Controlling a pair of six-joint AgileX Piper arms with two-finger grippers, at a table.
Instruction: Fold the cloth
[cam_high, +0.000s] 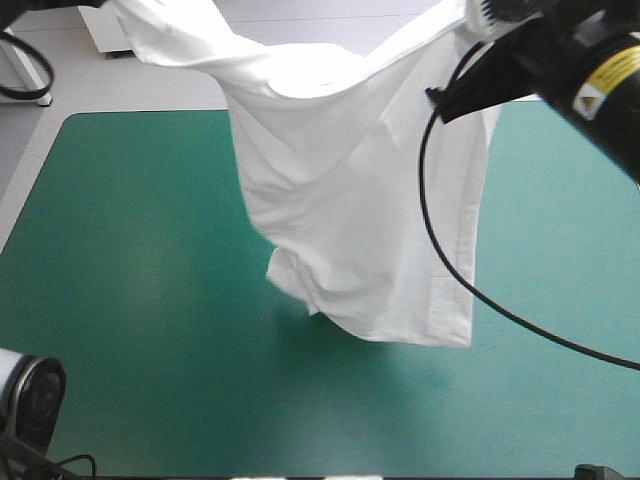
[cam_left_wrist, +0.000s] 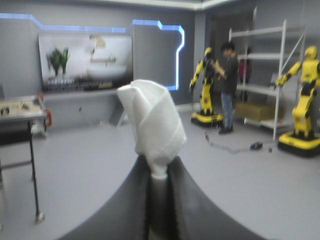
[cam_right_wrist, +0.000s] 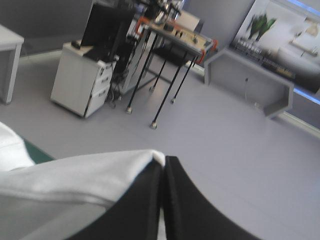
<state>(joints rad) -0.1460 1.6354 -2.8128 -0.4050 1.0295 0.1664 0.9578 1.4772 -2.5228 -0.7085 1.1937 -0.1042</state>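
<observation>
The left gripper pinches a bunched fold of the T-shirt. Its black fingers are all but pressed together, and a rounded white wad stands out just ahead of the tips. The right gripper is likewise nearly closed on a thin edge of the shirt. From its tips the white cloth spreads back over one finger and out beside it, and a sliver of the teal-green cover shows past the cloth.

In the high view both arms are raised. The shirt is strung between them, from about 11 o'clock of the table to about 1 o'clock, and it sags a little at 12. From that line the body hangs down over the table's middle. A twisted bunch of cloth sits near the centre. The lowest hem is just off centre toward 4 o'clock. One straight side edge drops from the right gripper at 1 o'clock down to that hem. A soft shadow lies on the cover at 8 o'clock of the hem. I cannot tell whether the hem touches the cover or hangs just above it.
</observation>
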